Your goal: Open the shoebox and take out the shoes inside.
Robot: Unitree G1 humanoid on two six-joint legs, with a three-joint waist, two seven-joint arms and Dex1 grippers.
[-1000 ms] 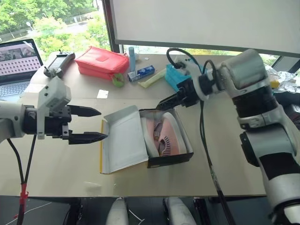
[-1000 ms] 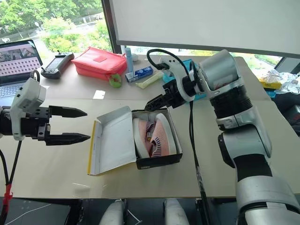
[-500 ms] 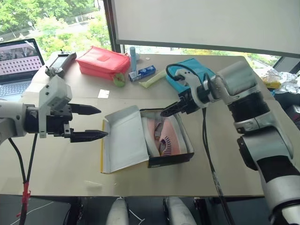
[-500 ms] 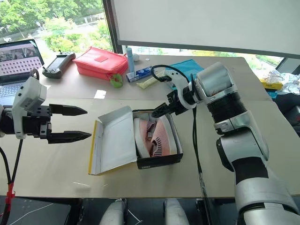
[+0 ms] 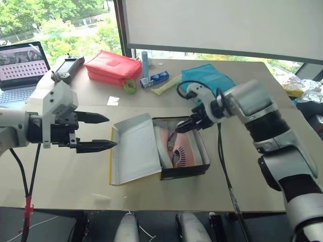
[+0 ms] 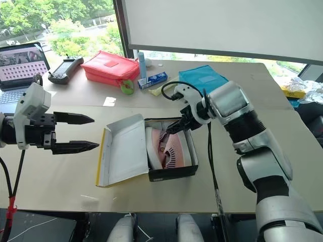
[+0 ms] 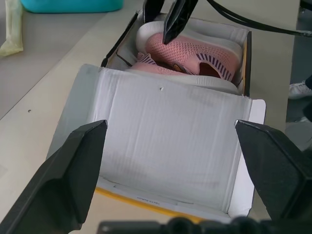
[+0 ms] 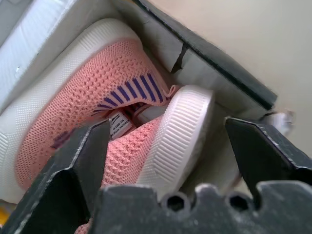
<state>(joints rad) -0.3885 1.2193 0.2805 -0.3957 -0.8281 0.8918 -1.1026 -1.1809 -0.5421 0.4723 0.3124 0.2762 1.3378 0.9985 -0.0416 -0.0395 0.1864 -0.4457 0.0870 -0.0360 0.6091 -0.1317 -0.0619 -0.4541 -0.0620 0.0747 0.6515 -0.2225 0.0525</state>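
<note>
Shoebox lid flat; shoes between right jaws.

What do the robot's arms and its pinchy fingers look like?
The right arm is chunky silver and grey with black joints, and a black cable loops along it. The left arm is pale grey with a white boxy block at the wrist and a black cable with red ties. Both have two long, pointed black fingers.

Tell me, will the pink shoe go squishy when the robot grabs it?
Probably a bit: the shoes have a knitted-looking pink top that likely gives. The ribbed white sole looks firmer. They seem small, so likely light for the right gripper.
</note>
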